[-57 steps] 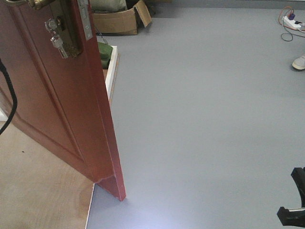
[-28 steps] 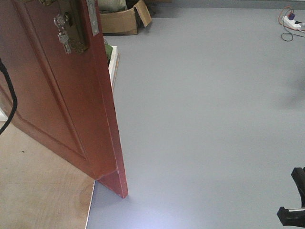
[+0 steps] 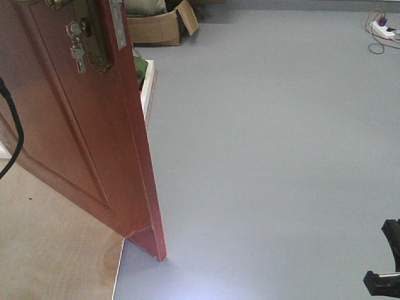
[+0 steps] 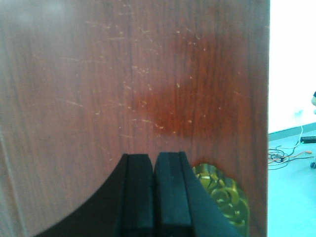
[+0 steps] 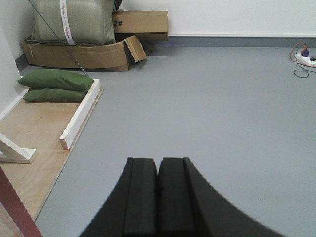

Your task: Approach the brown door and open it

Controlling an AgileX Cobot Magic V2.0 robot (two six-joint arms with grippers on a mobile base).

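Fingers (image 4: 137, 197) pressed together; left gripper (image 4: 154, 163) facing brown door (image 4: 123, 74), right gripper (image 5: 158, 165) over floor (image 5: 222, 98).

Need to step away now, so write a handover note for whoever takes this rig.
Left gripper: shut, empty, close to the face of the reddish-brown wooden door, beside its ornate brass lock plate.
Right gripper: shut, empty, pointing over the grey floor.
Done: door stands ajar, keys hanging in the lock.
To do: swing it wider, if needed.
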